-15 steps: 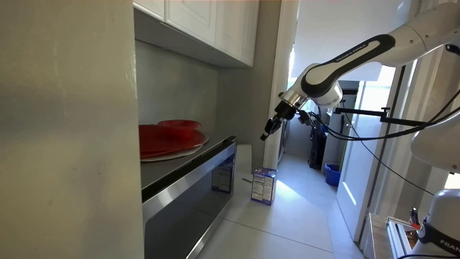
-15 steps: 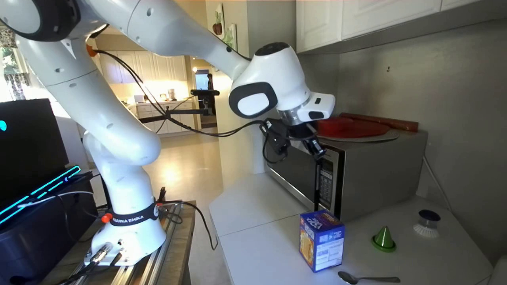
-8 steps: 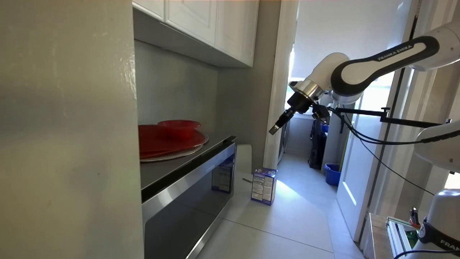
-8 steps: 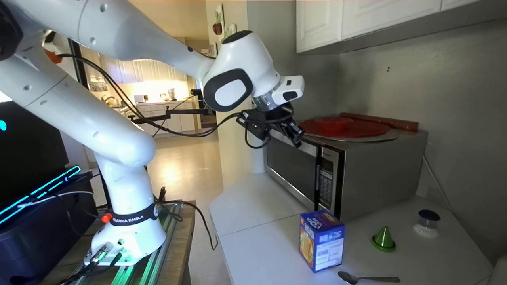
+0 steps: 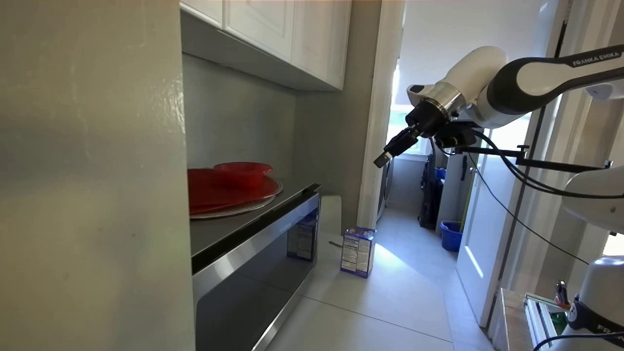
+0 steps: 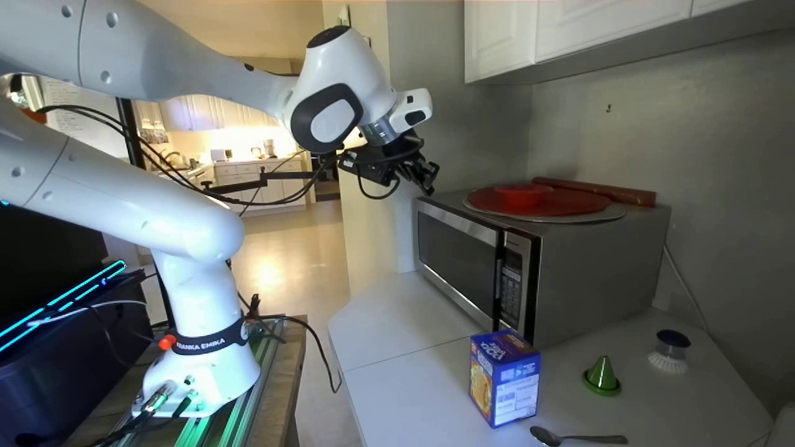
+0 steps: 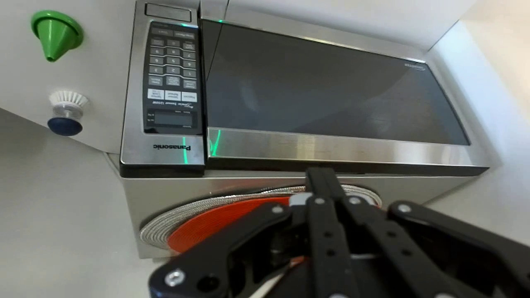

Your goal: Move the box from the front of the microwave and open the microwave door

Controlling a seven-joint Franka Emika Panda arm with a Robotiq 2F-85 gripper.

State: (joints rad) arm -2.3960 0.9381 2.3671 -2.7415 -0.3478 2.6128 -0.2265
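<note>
In an exterior view the microwave (image 6: 602, 279) is standing on the counter (image 6: 397, 316), below the cabinets (image 6: 590, 31). On its top mats (image 6: 581, 203) are lying, a bowl (image 6: 523, 195) is sitting on them, and a rod (image 6: 596, 189) is lying behind — along the far side. The box (image 6: 506, 377) is standing just before the microwave's right front corner — apart from it. Right of the box a cone (image 6: 601, 374) is standing; farther right and farther off, a brush (image 6: 671, 349) is resting. On the near side, right of the box, a spoon (image 6: 579, 437) is lying.

Blue box (image 6: 504, 379) stands upright near silver microwave (image 6: 599, 279) with dark door (image 6: 456, 249)
</note>
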